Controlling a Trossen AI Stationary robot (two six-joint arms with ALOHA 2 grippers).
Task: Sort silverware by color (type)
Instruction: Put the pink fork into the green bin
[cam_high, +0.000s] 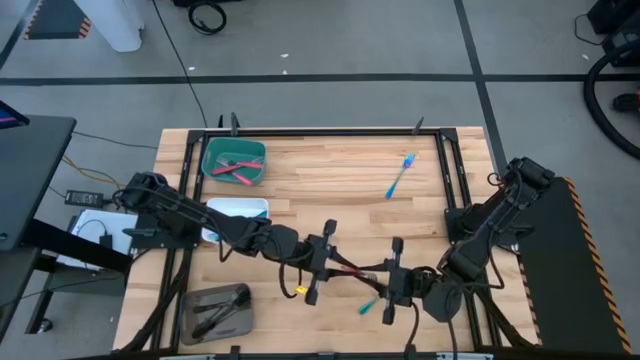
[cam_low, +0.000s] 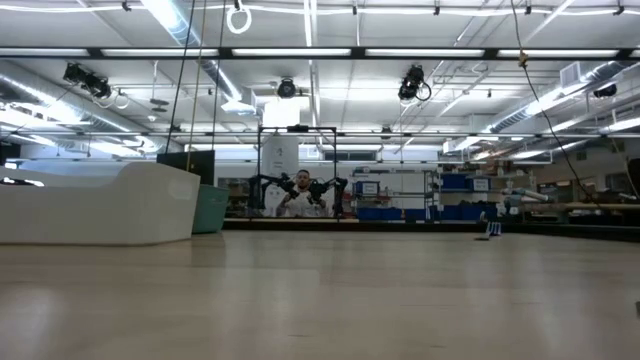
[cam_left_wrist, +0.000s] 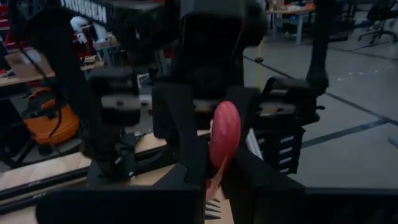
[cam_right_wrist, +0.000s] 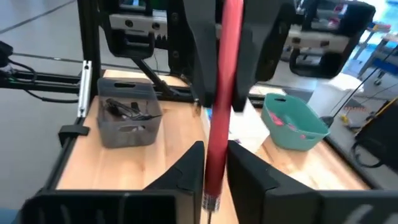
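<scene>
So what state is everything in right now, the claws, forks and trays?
Red fork: in the air, spanning both grippers.
Left gripper: shut on the red fork.
Right gripper: at the fork's handle, grip unclear.
Teal tray: holds red utensils.
Grey tray: holds dark utensils.
Blue fork: lying loose on the table.

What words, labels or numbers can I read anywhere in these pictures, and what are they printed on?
None can be read for certain.
Pale lettering on a dark strip behind the arms, left wrist view: too blurred to read.
Signs and shelves in the room, low view: too small to read.
Red-handled fork, teal tray, grey tray: no writing visible.
</scene>
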